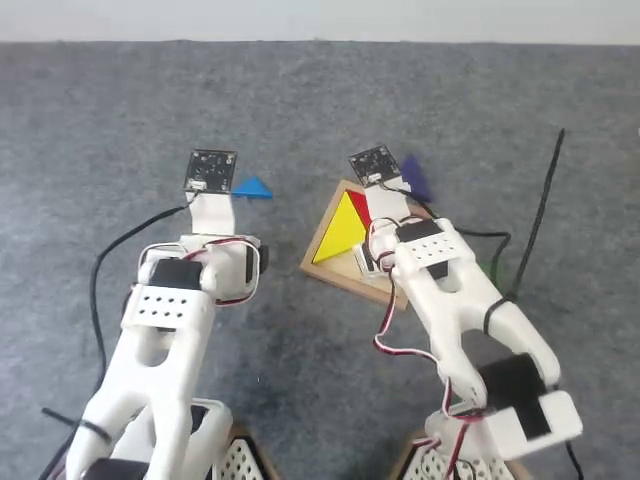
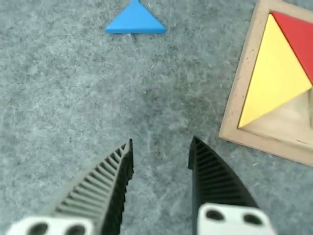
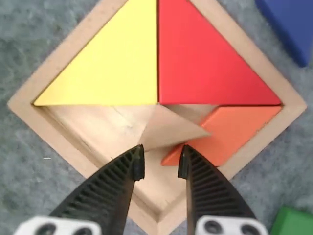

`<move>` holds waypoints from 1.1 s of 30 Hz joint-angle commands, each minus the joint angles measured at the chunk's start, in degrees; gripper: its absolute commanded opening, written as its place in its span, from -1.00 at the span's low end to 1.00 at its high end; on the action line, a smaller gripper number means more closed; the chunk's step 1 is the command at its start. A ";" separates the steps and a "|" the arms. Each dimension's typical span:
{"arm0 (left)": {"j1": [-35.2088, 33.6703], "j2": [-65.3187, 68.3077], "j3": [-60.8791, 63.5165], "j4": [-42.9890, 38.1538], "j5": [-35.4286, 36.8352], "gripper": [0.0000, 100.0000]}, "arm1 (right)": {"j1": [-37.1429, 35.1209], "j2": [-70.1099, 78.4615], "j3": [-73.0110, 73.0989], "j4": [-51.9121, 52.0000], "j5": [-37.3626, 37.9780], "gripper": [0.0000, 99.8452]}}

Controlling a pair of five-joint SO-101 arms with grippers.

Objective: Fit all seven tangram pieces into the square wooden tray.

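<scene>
- High view: left arm (image 1: 165, 300) over grey carpet (image 1: 100, 120); blue triangle (image 1: 252, 188) on the carpet just beside its wrist end, outside the tray.
- High view: right arm (image 1: 450, 290) over the square wooden tray (image 1: 335, 275), which sits corner-on. Yellow triangle (image 1: 340, 232) and red triangle (image 1: 360, 205) in the far half. Dark blue piece (image 1: 415, 178) on the carpet just past the far corner.
- Left wrist view: left gripper (image 2: 162, 142) with jaws wide apart, holding nothing, bare carpet between them. Blue triangle (image 2: 136, 19) ahead, well apart from the tips. Tray rim (image 2: 239, 98) off to one side.
- Right wrist view: right gripper (image 3: 161, 149) above the tray, jaws parted by a narrow gap, tray floor visible between, nothing clamped. Tips just beside the edge of a pale wooden triangle (image 3: 168, 129).
- Same view: orange parallelogram (image 3: 230, 132) seated against the red triangle's lower edge. Pale wooden triangle mid-tray, one corner overlapping the orange; judged not yet flat.
- Same view: green piece (image 3: 293, 223) and dark blue piece outside the rim.
- Progress, judged: three seated, one in the tray but askew, three out on the carpet. About half done; remaining half of the tray mostly bare wood.
</scene>
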 commanded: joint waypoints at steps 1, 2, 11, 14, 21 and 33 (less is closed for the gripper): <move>0.44 0.00 -0.22 -1.14 0.53 -0.62 | 0.66 4.18 -6.42 -0.84 0.62 -0.73; 0.44 0.00 -0.22 -1.14 0.53 -0.62 | 0.66 5.93 -8.09 -0.66 0.62 -0.73; 0.44 0.00 -0.22 -1.14 0.53 -0.62 | 1.10 4.62 -10.81 1.36 0.53 -0.73; 0.44 0.00 -0.22 -1.14 -0.70 -0.63 | 0.75 -0.84 -9.67 4.09 0.35 -0.73; 0.53 0.00 -0.22 -1.14 -0.79 -0.63 | -0.04 -9.89 -3.16 5.05 0.26 -0.73; -3.69 0.09 -8.66 4.75 -8.88 -0.62 | 20.62 -28.18 -2.46 14.55 8.26 -0.73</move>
